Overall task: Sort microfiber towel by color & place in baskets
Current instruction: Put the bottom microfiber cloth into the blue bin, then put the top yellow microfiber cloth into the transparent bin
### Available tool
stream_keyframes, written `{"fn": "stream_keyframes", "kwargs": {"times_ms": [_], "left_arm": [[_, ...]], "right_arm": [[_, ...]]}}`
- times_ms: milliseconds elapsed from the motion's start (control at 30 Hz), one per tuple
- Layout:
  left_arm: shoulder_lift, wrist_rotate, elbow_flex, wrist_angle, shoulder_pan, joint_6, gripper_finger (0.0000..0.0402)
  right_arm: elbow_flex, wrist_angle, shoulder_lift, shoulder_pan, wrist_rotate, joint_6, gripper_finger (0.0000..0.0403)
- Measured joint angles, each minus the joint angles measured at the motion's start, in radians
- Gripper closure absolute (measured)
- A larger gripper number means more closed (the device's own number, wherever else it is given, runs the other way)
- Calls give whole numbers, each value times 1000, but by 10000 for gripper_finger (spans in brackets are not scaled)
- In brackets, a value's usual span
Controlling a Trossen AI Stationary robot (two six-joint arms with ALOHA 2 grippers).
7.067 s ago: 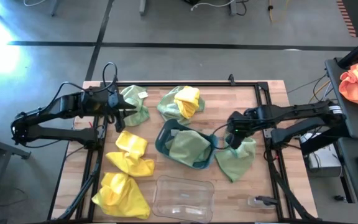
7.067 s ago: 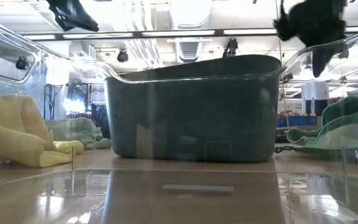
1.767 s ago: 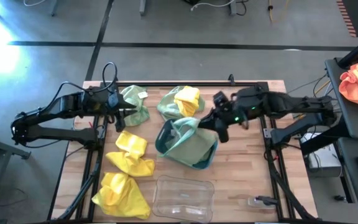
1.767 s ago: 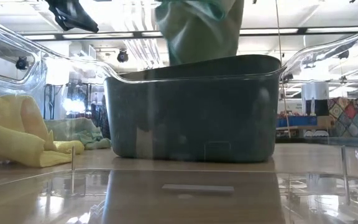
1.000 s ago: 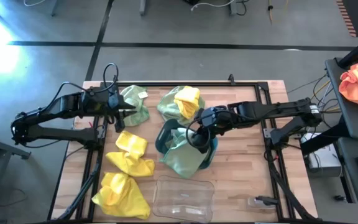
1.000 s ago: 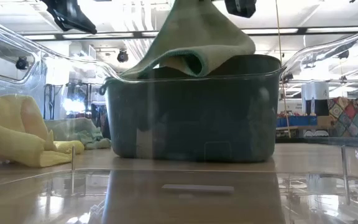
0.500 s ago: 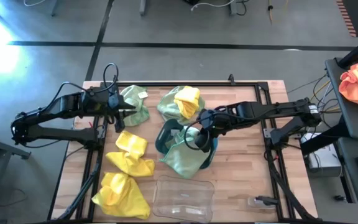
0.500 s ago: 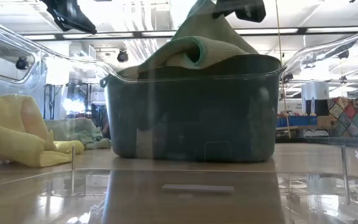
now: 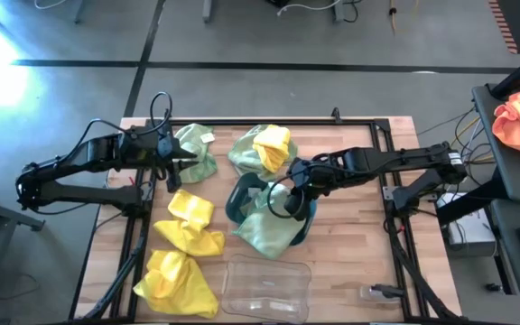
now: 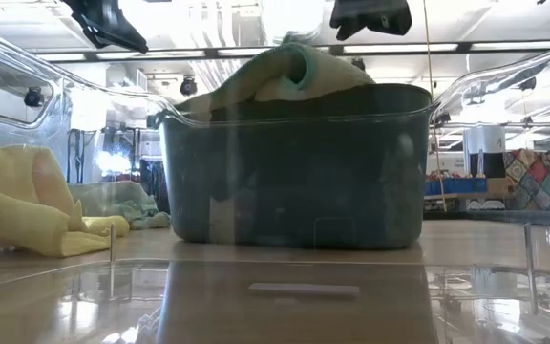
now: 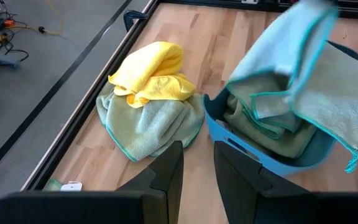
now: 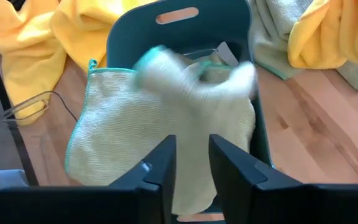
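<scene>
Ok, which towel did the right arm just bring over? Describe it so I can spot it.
Find the dark teal basket at mid-table. The pale green towel heaped in it spills over its rim toward the clear basket, just under the right claw. Every other green towel lies on the wood or inside the teal basket; only this one overhangs a basket.

Pale green towel drapes over the dark teal basket; yellow towels lie beside the clear basket.

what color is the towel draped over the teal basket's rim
Pale green towel; the right wrist view shows it best.
</scene>
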Motion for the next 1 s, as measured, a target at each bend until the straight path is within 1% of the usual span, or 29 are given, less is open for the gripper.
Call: {"fn": "stream_keyframes", "kwargs": {"times_ms": [133,300,367,500,567,900,1000], "left_arm": [[0,0,0,0,0,14,327],[0,0,0,1,0,22,327],[0,0,0,1,0,22,327],[0,0,0,1,0,22,327],[0,0,0,1,0,25,327],[0,0,0,1,0,58,327],[0,0,0,1,0,75,327]], "right_arm": [[0,1,0,0,0,-1,287],[0,17,0,-9,11,-2,274],[0,18,0,-17,78,-3,275],[0,12,0,-32,286,-34,286],[0,10,0,-45,342,-78,292],[-1,12,0,-114,340,-309,321],[-10,38,9,-130,339,-336,326]]}}
